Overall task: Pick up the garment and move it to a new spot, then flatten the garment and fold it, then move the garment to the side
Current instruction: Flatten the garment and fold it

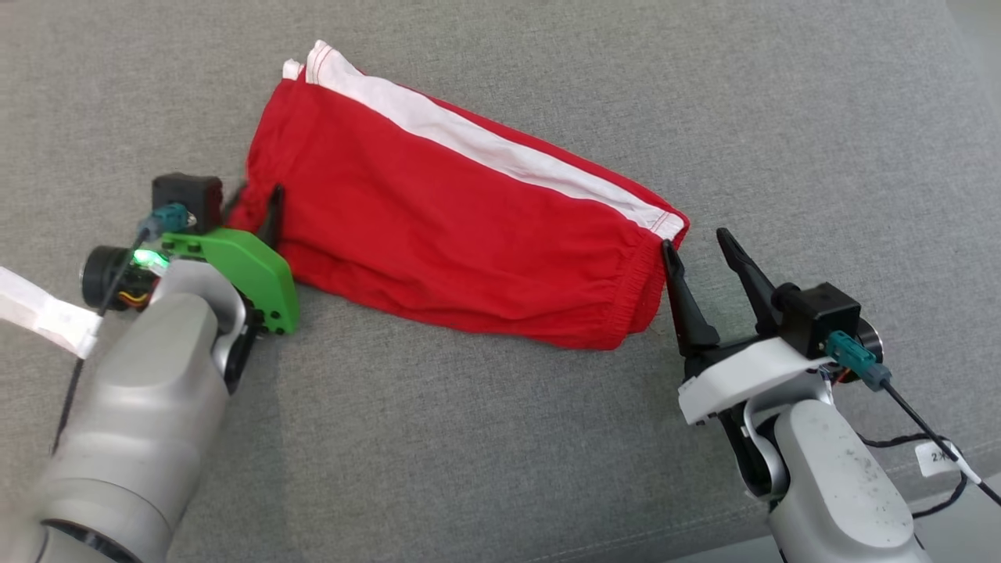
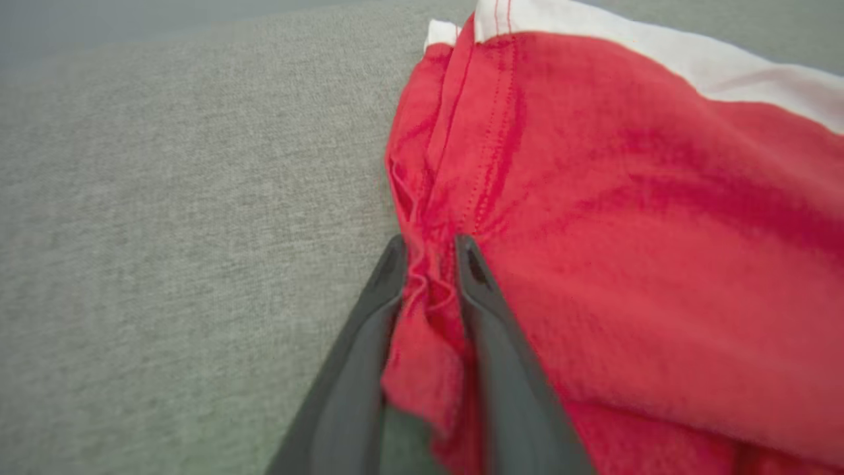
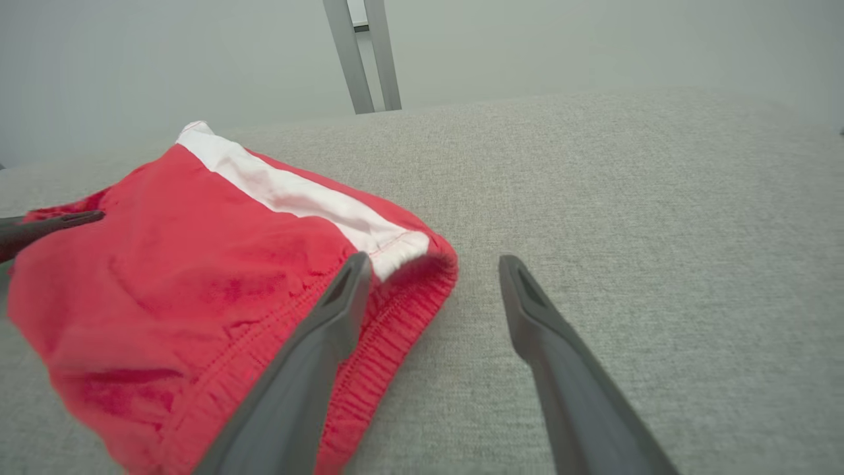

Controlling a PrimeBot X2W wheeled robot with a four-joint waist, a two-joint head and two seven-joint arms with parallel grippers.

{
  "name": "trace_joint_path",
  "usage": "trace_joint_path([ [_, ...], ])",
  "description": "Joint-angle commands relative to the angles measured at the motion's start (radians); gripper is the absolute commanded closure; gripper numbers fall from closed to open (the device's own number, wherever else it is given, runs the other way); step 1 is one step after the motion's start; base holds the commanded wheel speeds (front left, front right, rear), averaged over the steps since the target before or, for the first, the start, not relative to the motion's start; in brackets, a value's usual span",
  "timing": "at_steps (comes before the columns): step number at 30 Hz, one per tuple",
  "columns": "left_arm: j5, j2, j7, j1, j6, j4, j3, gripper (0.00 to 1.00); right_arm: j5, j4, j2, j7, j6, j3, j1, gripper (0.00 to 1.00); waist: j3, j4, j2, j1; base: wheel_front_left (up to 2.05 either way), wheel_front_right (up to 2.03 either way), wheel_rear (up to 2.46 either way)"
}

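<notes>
The folded red cloth shorts with a white side stripe [image 1: 453, 234] lie mid grey fabric surface [image 1: 469, 438]. At their 9 o'clock the left end effector [image 2: 427, 254] straddles a bunched hem; whether it is clamped I cannot tell. At 4 o'clock the right end effector [image 1: 696, 242] stands apart: best seat it over the waistband first.

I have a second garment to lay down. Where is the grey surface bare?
Free grey surface: the wide strip nearer the robot than the shorts, and beyond the white stripe. Crowded: the shorts' ends, at the left claw and right claw.
</notes>
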Motion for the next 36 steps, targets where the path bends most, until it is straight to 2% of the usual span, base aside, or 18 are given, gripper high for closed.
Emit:
trace_joint_path([
  [1,0.001,-0.008,0.028,0.080,-0.003,0.030,-0.012,1.00,-0.011,0.003,-0.002,-0.003,-0.001,-0.010,0.021,0.00,-0.015,0.012,-0.0001,0.0000,0.00,0.00,0.00],
  [6,-0.024,-0.037,0.009,0.133,-0.008,0.003,0.021,1.00,-0.002,0.012,-0.001,-0.003,-0.001,-0.048,0.053,0.00,-0.074,0.058,-0.0001,0.0000,0.00,0.00,0.00],
  [8,-0.023,-0.035,0.008,0.157,0.007,-0.034,0.049,1.00,-0.009,0.007,-0.001,-0.003,-0.001,-0.053,0.061,0.00,-0.099,0.080,-0.0001,0.0000,0.00,0.00,0.00],
  [12,-0.036,-0.027,0.004,0.263,0.051,-0.160,0.172,1.00,-0.020,0.011,-0.002,-0.003,-0.001,-0.055,0.093,0.00,-0.149,0.128,-0.0001,0.0000,0.00,0.00,0.00],
  [17,0.041,-0.027,0.003,0.456,0.113,-0.330,0.330,1.00,-0.039,0.016,-0.002,-0.003,-0.001,-0.051,0.115,0.00,-0.191,0.179,-0.0001,0.0000,0.00,0.00,0.00],
  [22,0.145,-0.057,0.002,0.593,0.144,-0.464,0.462,1.00,-0.038,0.026,-0.002,-0.003,-0.001,-0.050,0.108,0.00,-0.202,0.217,-0.0001,0.0000,0.00,0.00,0.00],
  [23,0.174,-0.062,0.001,0.613,0.153,-0.493,0.495,0.29,-0.037,0.031,-0.002,-0.003,-0.001,-0.042,0.100,0.00,-0.202,0.223,-0.0001,0.0000,0.00,0.00,0.00],
  [24,0.196,-0.070,0.001,0.629,0.159,-0.514,0.514,0.00,-0.041,0.033,-0.002,-0.003,-0.001,-0.036,0.092,0.00,-0.200,0.228,-0.0001,0.0000,0.00,0.00,0.00],
  [29,0.356,-0.108,0.001,0.689,0.159,-0.625,0.607,0.00,-0.050,0.052,-0.002,-0.003,-0.001,-0.033,0.065,0.00,-0.193,0.260,-0.0001,0.0000,0.00,0.00,0.00],
  [36,0.489,-0.156,0.001,0.739,0.113,-0.683,0.689,0.00,-0.067,0.125,-0.002,-0.003,-0.001,-0.025,0.023,0.00,-0.189,0.294,-0.0001,0.0000,0.00,0.00,0.00],
])
